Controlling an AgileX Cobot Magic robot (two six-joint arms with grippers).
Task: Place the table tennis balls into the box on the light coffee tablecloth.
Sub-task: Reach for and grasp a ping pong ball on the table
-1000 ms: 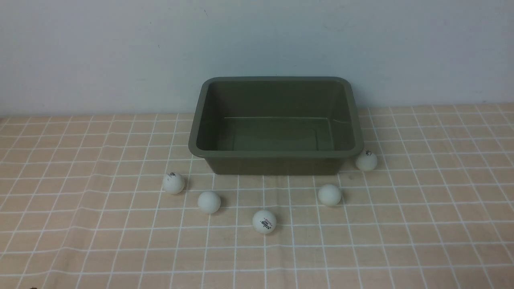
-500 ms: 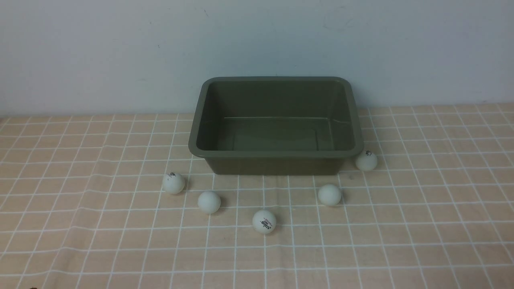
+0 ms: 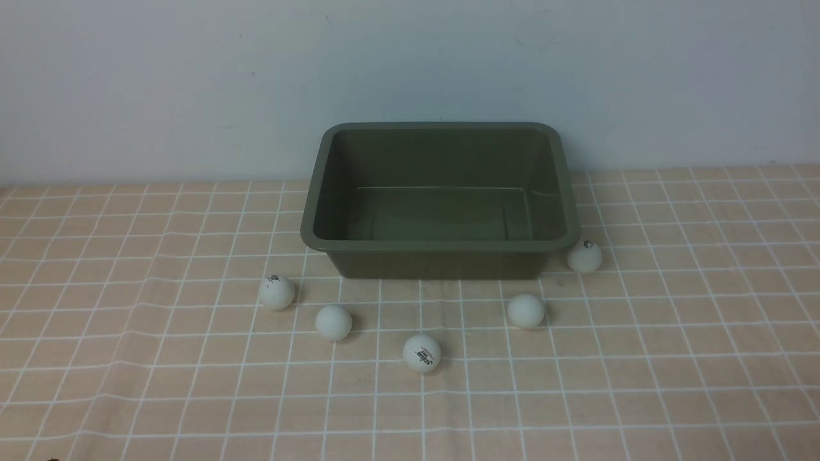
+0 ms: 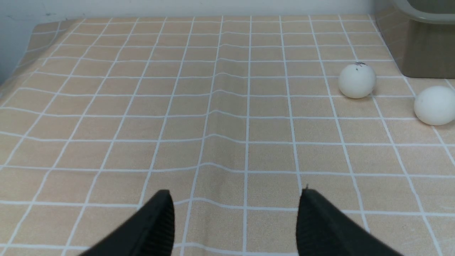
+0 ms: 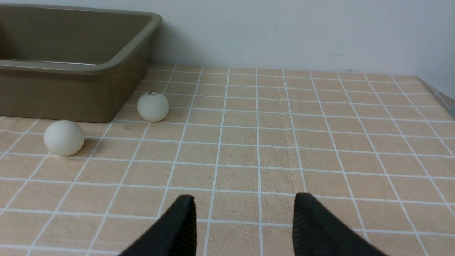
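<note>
Five table tennis balls [image 3: 421, 353] lie on the light coffee tablecloth [image 3: 640, 358], along the near side of the box [image 3: 441, 246], none inside. The left gripper [image 4: 235, 193] and right gripper [image 5: 245, 196] have fingers partly open, empty, with the balls well ahead.

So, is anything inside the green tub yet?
Nothing visible: the tub shows a bare floor and walls. Its near rim hides a strip of floor from the front view. All five table tennis balls lie outside on the checked tablecloth.
</note>
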